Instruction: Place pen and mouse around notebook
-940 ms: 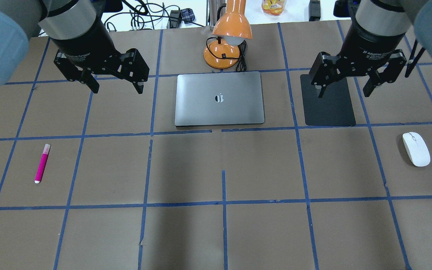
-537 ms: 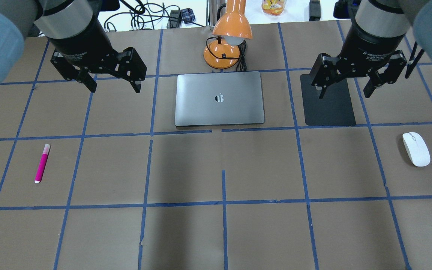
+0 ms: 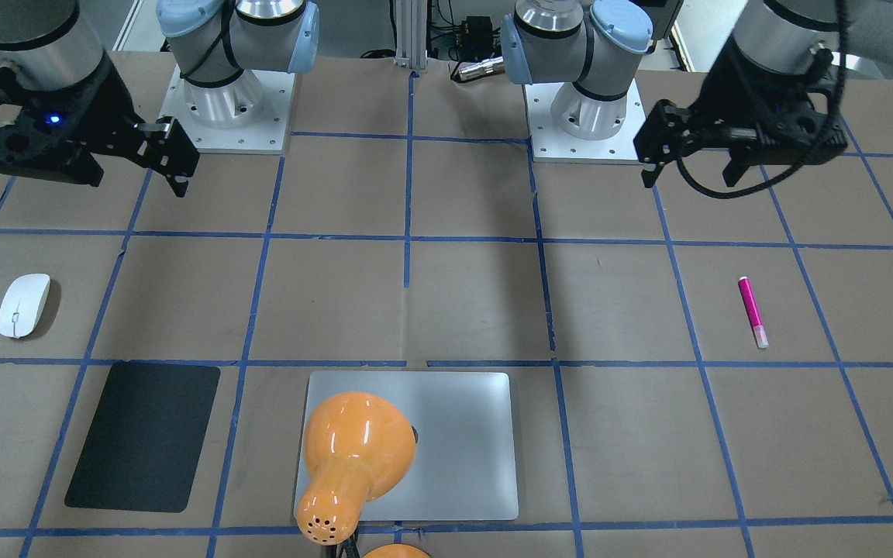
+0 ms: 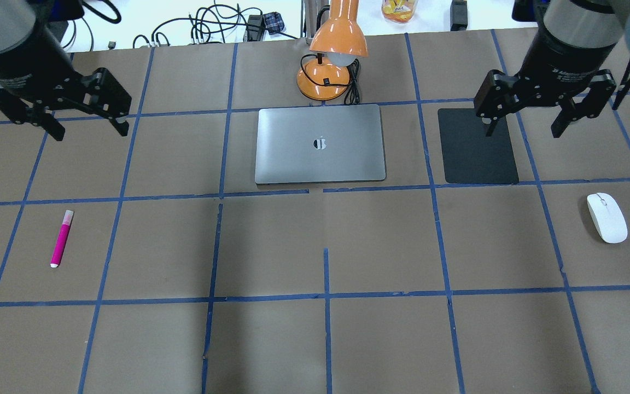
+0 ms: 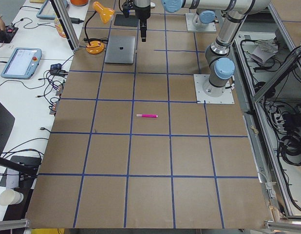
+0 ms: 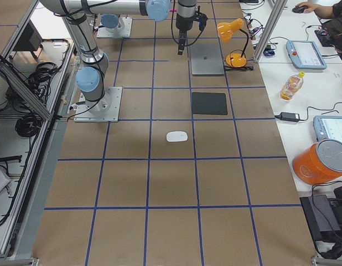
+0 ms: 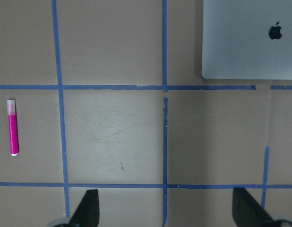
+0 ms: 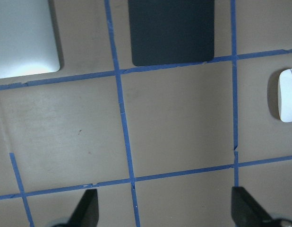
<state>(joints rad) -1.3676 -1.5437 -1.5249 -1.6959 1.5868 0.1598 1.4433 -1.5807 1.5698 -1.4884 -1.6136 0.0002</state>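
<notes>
The pink pen lies on the brown table at the left, nearer the robot than the silver notebook at the table's middle back. Far to the right lies the white mouse. My left gripper hangs open above the table, beyond the pen and left of the notebook, holding nothing. My right gripper hangs open over the right edge of a black pad, beyond the mouse. The left wrist view shows the pen and a notebook corner. In the right wrist view the mouse is at the right edge.
A black pad lies right of the notebook. An orange desk lamp with a black cord stands just behind the notebook, its shade over the back edge. Blue tape lines grid the table. Cables and devices sit on the white bench beyond.
Both arms have swung outward: the left gripper moved well to the left, the right gripper a little to the right. Both stay open. Pen, mouse and notebook have not moved.
</notes>
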